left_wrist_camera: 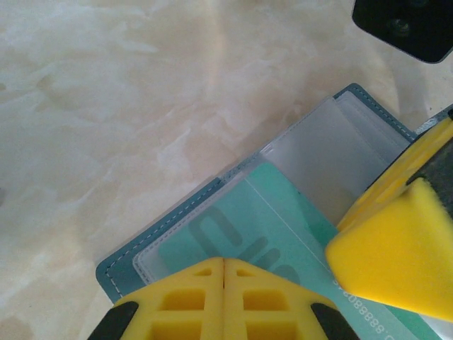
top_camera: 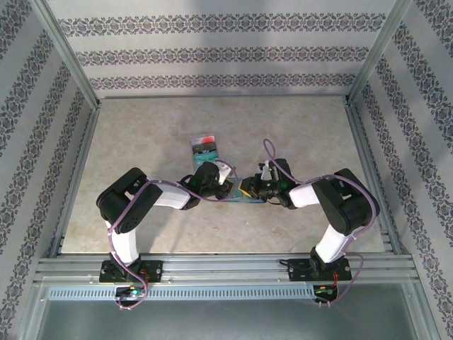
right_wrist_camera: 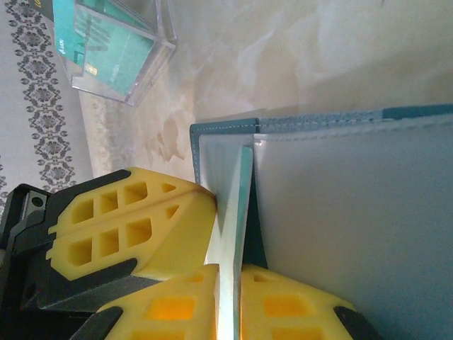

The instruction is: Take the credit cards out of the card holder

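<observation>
- Between the pads of the right end effector [right_wrist_camera: 230, 287]: thin edge of teal credit card [right_wrist_camera: 241, 205].
- Pinned to tabletop [left_wrist_camera: 106, 106] under left end effector [left_wrist_camera: 224, 273], fingers together: soft card holder [left_wrist_camera: 141, 249].
- Likely light, stiff, slick; snug in clear sleeve.
- Best pinched at exposed edge, drawn straight out.

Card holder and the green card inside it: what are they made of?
The card holder looks like matte blue-grey fabric or faux leather; a stitched seam runs along its edge. Its sleeves look like clear, frosted plastic, since the card shows through. The green card looks like thin stiff plastic with printed digits.
</observation>
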Robot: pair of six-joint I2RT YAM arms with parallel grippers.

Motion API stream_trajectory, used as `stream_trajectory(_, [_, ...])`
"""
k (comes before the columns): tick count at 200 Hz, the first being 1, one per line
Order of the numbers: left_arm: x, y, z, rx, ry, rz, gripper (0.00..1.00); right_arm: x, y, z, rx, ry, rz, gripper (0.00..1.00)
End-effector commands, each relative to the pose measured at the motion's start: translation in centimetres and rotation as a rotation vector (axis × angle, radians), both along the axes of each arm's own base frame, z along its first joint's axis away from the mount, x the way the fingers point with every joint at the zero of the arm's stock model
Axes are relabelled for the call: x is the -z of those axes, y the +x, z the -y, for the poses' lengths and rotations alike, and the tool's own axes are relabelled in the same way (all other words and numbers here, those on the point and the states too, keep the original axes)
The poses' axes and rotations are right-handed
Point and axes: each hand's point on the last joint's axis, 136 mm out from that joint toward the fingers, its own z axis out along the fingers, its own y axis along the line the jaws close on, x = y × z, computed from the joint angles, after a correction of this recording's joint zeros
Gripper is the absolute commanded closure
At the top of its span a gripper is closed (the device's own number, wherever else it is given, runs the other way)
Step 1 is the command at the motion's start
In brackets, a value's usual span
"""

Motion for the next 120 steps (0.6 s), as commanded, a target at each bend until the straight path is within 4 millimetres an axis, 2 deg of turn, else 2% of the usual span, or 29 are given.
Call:
stream_trajectory(1, [4.1, -2.5, -1.6, 0.007, 0.087, -0.123, 1.0, -3.2, 0.8, -0.5, -0.022, 0.084, 0.108, 0.86])
stream_trajectory(26, [4.1, -2.4, -1.8, 0.003, 0.1, -0.117, 1.0, -3.7, 1.0, -0.1, -0.01, 0.103, 0.121, 0.87])
stream_trajectory(55, [4.0, -2.5, -1.8, 0.004, 0.101, -0.114, 0.94, -3.8, 1.1, -0.2, -0.013, 0.115, 0.115, 0.87])
stream_trajectory(94, [4.2, -2.5, -1.9, 0.004, 0.105, -0.12, 0.94, -3.9, 1.2, -0.1, -0.007, 0.12, 0.13, 0.89])
stream_trajectory(120, [4.2, -2.6, -1.9, 0.005, 0.109, -0.119, 0.96, -3.8, 1.3, 0.6, 0.012, 0.109, 0.137, 0.93])
